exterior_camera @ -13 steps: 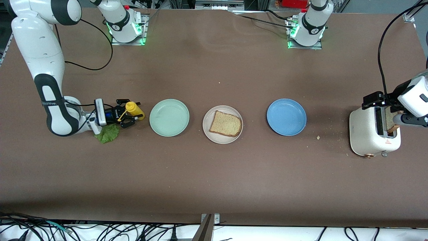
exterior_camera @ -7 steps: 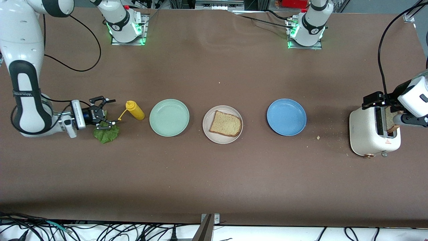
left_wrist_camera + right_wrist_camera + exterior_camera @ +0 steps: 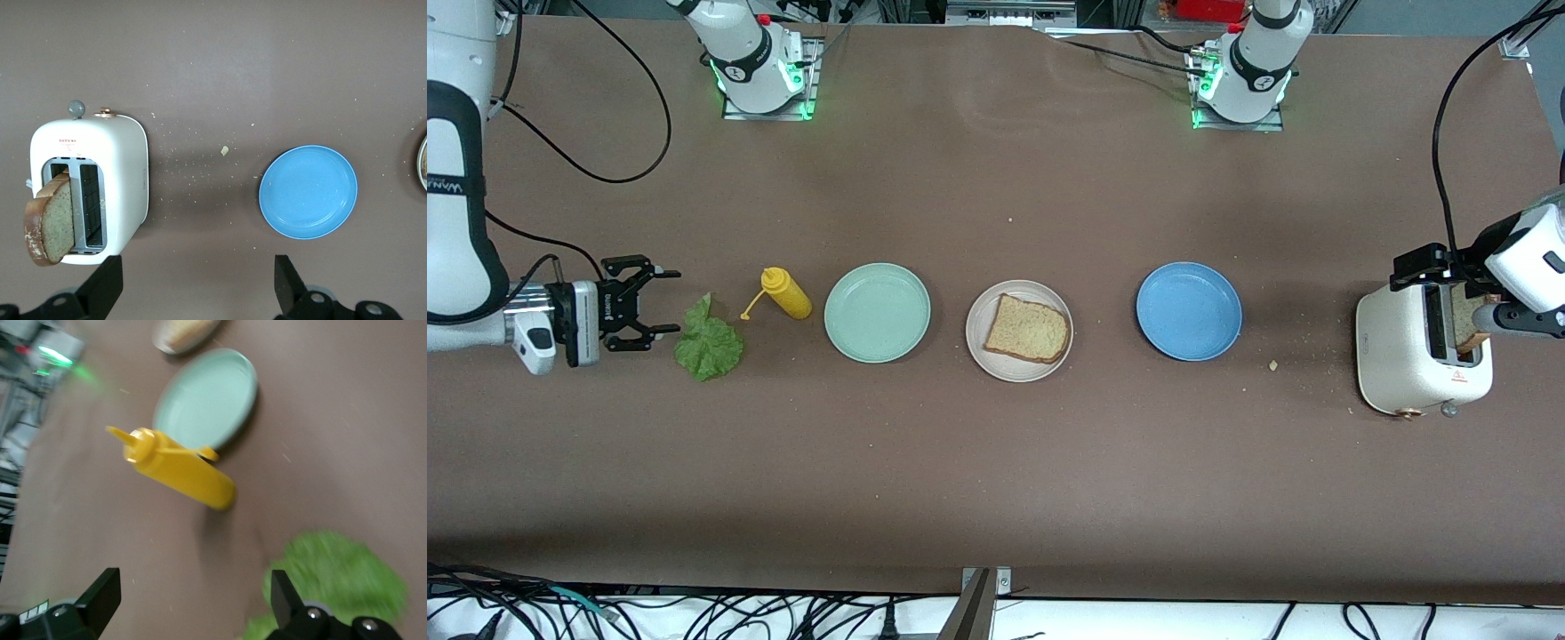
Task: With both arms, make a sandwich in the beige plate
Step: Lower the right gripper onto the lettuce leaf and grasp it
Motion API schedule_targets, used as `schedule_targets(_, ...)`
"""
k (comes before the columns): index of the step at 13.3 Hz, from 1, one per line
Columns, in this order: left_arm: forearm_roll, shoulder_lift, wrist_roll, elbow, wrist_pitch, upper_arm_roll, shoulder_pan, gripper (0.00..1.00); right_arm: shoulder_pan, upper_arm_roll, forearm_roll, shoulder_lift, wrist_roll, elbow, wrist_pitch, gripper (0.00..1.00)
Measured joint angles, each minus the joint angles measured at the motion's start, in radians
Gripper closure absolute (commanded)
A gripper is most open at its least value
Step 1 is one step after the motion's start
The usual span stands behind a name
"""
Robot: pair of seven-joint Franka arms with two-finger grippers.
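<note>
Here the beige plate (image 3: 1018, 331) sits mid-table with one toast slice (image 3: 1029, 329) lying flat in it, between the mint green plate (image 3: 877, 312) toward the right arm's end and the blue plate (image 3: 1189, 310) toward the left arm's end. No lettuce or second slice is on the toast, so the sandwich is not yet built.

The right gripper (image 3: 665, 302) hangs low near the right arm's end of the table, its fingers spread wide and holding nothing. The lettuce leaf (image 3: 709, 340) lies flat on the table just beside its fingertips, apart from them. The yellow mustard bottle (image 3: 785, 294) lies between the leaf and the mint green plate, close to both.

The left gripper (image 3: 197, 283) hovers above the white toaster (image 3: 1421, 356) at the left arm's end of the table, released and wide, gripping nothing. A second toast slice (image 3: 50, 220) stands up out of one toaster slot, tilted outward. Crumbs (image 3: 225, 151) lie scattered on the table between the toaster and the blue plate.
</note>
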Motion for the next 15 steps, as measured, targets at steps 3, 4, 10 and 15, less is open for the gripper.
schedule_targets(3, 0.0, 0.0, 0.0, 0.0, 0.0, 0.0, 0.0, 0.0, 0.068, 0.002, -0.178, -0.012, 0.248, -0.001, 0.17, 0.0)
schedule_targets(4, 0.0, 0.0, 0.0, 0.0, 0.0, 0.0, 0.0, 0.0, 0.089, 0.002, -0.237, -0.012, 0.299, -0.007, 0.226, 0.0)
schedule_targets(10, 0.0, 0.0, 0.0, 0.0, 0.0, 0.0, 0.0, 0.0, 0.155, 0.003, -0.362, 0.025, 0.631, -0.125, 0.49, 0.0)
schedule_targets(15, 0.0, 0.0, 0.0, 0.0, 0.0, 0.0, 0.0, 0.0, 0.202, 0.003, -0.389, 0.057, 0.747, -0.178, 0.562, 0.08)
